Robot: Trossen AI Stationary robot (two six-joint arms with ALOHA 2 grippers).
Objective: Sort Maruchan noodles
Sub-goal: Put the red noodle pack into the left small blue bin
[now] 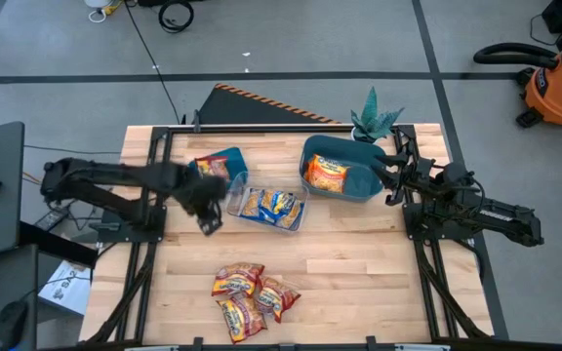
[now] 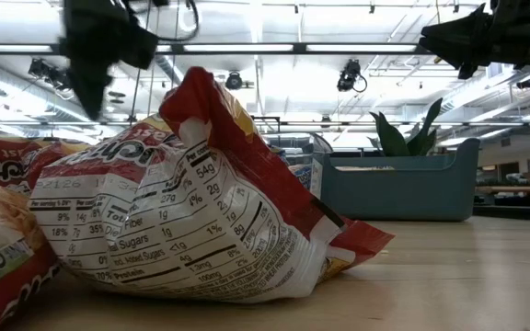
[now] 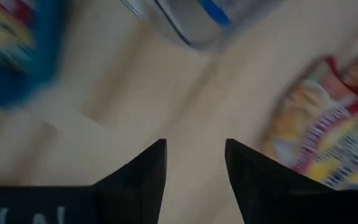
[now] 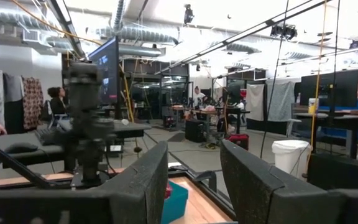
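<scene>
The left arm reaches in from the left edge of the pale wooden slatted worktop, and its left hand hangs blurred above the bare wood in front of the small teal plastic bin and left of the clear plastic tray; its two dark fingers stand apart with nothing between them. The right arm is drawn back along the right edge, its right hand raised just beside the large teal plastic bin, pointing level across the room, fingers parted and empty. Grey floor with dark tape lines surrounds the worktop, an orange shop vacuum stands at the far right, and a small green plant sits at the far edge behind the large bin. Beyond are ceiling lights, ducts and monitors, and a seated person. The Maruchan noodles are flat shiny packets: a pile of red-and-yellow packets lies at the near middle of the worktop, blue-and-yellow packets lie in the tray, an orange packet lies in the large bin, and a red-and-yellow one in the small bin.
</scene>
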